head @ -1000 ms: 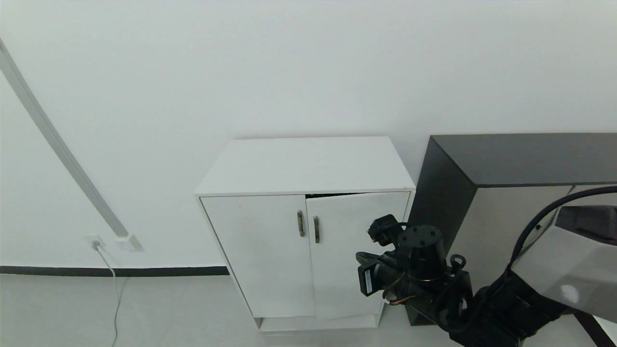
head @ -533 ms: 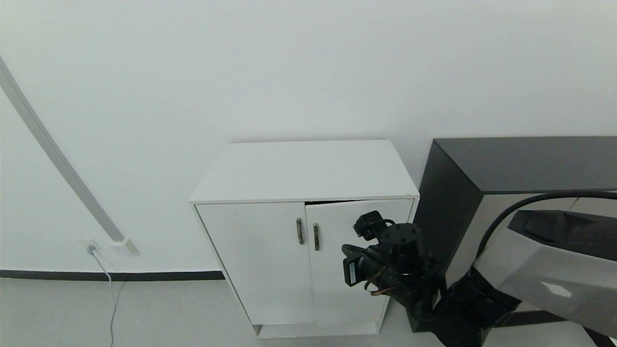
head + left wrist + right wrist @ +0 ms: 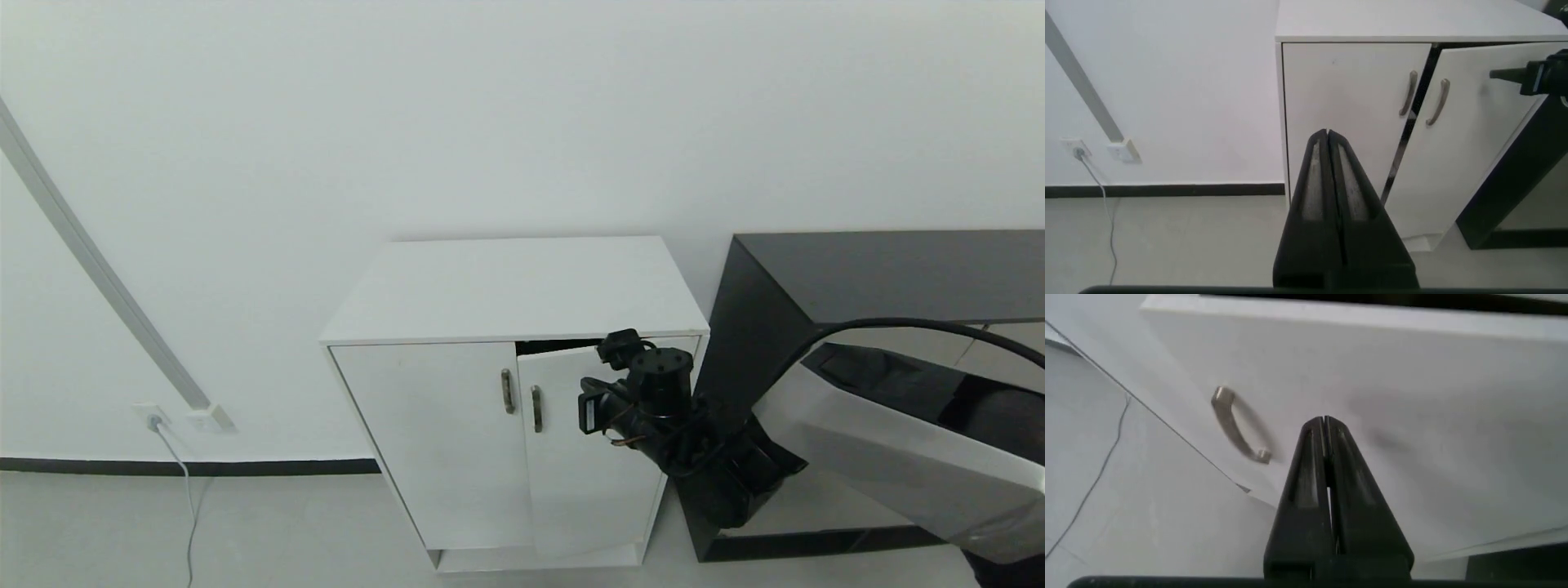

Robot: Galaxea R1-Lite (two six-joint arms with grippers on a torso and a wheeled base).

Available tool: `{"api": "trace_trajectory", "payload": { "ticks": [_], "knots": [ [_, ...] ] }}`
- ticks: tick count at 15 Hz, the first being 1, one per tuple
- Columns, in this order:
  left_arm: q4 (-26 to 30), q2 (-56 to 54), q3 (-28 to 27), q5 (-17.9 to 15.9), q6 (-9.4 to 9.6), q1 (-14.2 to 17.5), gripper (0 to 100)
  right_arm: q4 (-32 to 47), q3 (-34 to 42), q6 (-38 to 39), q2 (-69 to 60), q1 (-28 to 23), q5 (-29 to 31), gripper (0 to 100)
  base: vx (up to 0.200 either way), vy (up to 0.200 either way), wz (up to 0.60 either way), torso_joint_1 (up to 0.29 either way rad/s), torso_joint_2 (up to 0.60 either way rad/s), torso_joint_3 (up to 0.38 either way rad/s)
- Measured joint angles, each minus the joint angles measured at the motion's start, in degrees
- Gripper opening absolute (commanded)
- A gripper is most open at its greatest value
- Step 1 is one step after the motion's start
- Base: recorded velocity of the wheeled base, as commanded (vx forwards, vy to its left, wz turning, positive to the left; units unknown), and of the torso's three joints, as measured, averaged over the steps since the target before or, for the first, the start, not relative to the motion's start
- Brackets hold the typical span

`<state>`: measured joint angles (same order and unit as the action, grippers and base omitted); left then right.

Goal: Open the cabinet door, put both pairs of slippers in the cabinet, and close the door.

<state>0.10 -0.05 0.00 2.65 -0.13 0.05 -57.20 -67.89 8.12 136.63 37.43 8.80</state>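
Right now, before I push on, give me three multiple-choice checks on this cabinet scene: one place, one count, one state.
1. The right gripper is: A) in front of the right door B) above the cabinet top C) by the wall socket.
2. Handles on the white cabinet: A) one B) two C) four.
3. The right door is: A) flush shut B) slightly ajar C) taken off.
Answers: A, it faces that door panel; B, one per door; B, a dark gap runs along its top edge.

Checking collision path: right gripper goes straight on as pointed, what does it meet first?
Probably the face of the ajar right door, beside its handle, not on it. The right gripper is shut; gap to the panel unclear.
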Motion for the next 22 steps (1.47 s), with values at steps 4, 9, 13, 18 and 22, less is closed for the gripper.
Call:
{"api": "trace_trajectory", "payload": {
  "ticks": [4,9,13,18,22],
  "knots": [
    [0.00,0.00,0.00,0.02,-0.02,0.02,0,3.34,-4.07,-0.05,1.32,-1.23,-0.02,0,0.000,0.000,0.00,0.000,0.00,0.000],
    [-0.02,0.00,0.00,0.02,-0.02,0.05,0,4.79,-8.18,-0.02,3.23,-2.43,-0.05,0,0.000,0.000,0.00,0.000,0.00,0.000],
    [0.00,0.00,0.00,0.06,-0.02,0.02,0,5.63,-10.06,-0.02,3.85,-3.08,-0.02,0,0.000,0.000,0.00,0.000,0.00,0.000],
    [0.00,0.00,0.00,0.04,-0.02,0.02,0,7.30,-11.98,-0.02,4.19,-3.19,-0.02,0,0.000,0.000,0.00,0.000,0.00,0.000],
    [0.00,0.00,0.00,0.04,-0.02,0.02,0,7.36,-13.09,-0.05,4.99,-3.56,-0.05,0,0.000,0.000,0.00,0.000,0.00,0.000]
  ]
}}
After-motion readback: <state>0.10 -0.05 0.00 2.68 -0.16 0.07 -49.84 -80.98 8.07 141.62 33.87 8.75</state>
